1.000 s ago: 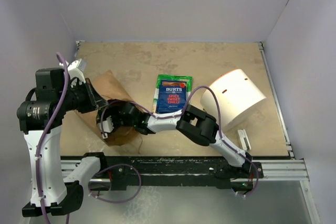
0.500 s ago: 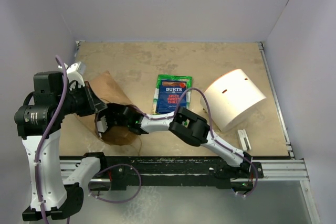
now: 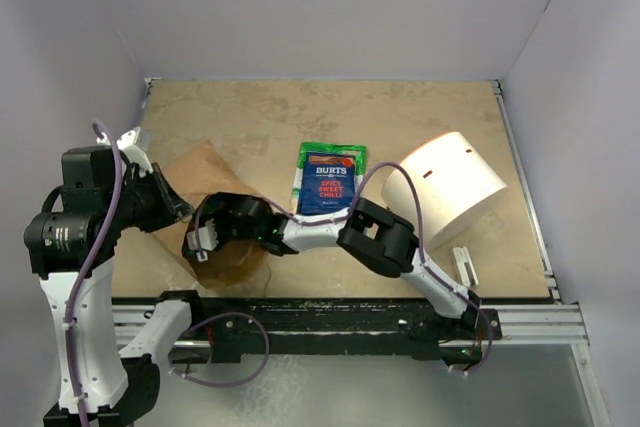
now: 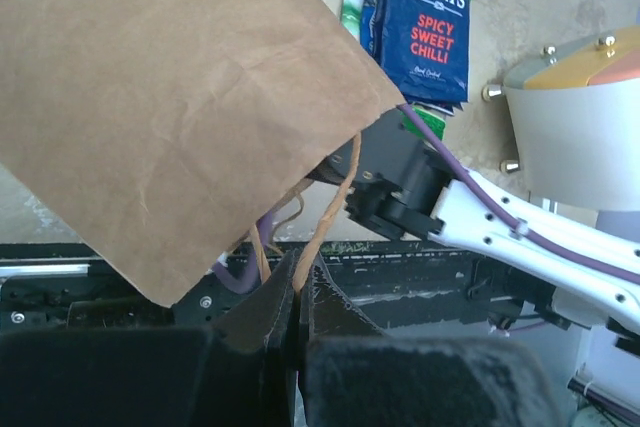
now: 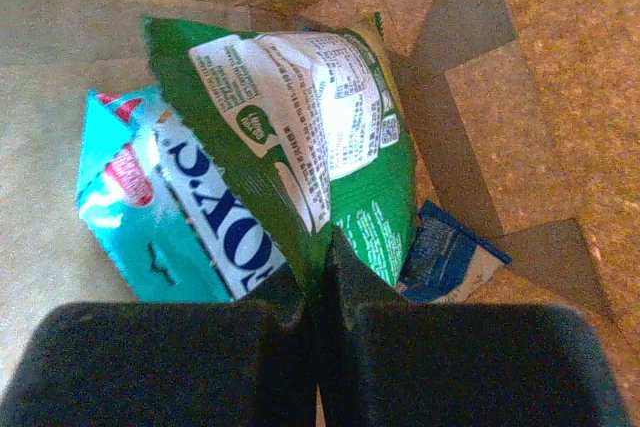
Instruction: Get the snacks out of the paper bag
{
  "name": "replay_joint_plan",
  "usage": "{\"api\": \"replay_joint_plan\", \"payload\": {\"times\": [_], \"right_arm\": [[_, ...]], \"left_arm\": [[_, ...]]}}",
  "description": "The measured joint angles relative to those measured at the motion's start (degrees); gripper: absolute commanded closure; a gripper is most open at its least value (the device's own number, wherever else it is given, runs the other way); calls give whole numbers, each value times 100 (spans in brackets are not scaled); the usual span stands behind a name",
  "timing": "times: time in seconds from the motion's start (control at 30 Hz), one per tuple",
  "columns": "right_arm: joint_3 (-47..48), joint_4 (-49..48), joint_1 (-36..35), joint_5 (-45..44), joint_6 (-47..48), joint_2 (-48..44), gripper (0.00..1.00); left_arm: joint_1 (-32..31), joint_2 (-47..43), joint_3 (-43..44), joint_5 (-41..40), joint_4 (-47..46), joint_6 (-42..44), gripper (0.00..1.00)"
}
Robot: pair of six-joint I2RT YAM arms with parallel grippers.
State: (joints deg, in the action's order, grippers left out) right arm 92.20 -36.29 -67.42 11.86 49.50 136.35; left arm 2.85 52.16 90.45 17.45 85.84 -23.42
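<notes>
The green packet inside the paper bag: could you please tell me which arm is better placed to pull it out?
Right. The right claw is inside the paper bag, shut on the green packet. The left claw is shut on the bag's handle, so it seems busy holding it.

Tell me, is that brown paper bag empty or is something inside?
Not empty. The right wrist view shows a green packet, a teal packet and a small blue packet inside the paper bag.
</notes>
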Motion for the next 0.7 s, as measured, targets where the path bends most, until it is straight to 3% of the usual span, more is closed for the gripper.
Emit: {"api": "replay_joint_plan", "payload": {"times": [0.2,0.7], "right_arm": [[-789,111,4,260,-310,-769,100],[-1939,1720,4,1329,-999,-2612,100]], "left_arm": [[0,-256,-223,-225,-297,-404,100],[0,-125,-647,-330,-1248,-916,100]]}}
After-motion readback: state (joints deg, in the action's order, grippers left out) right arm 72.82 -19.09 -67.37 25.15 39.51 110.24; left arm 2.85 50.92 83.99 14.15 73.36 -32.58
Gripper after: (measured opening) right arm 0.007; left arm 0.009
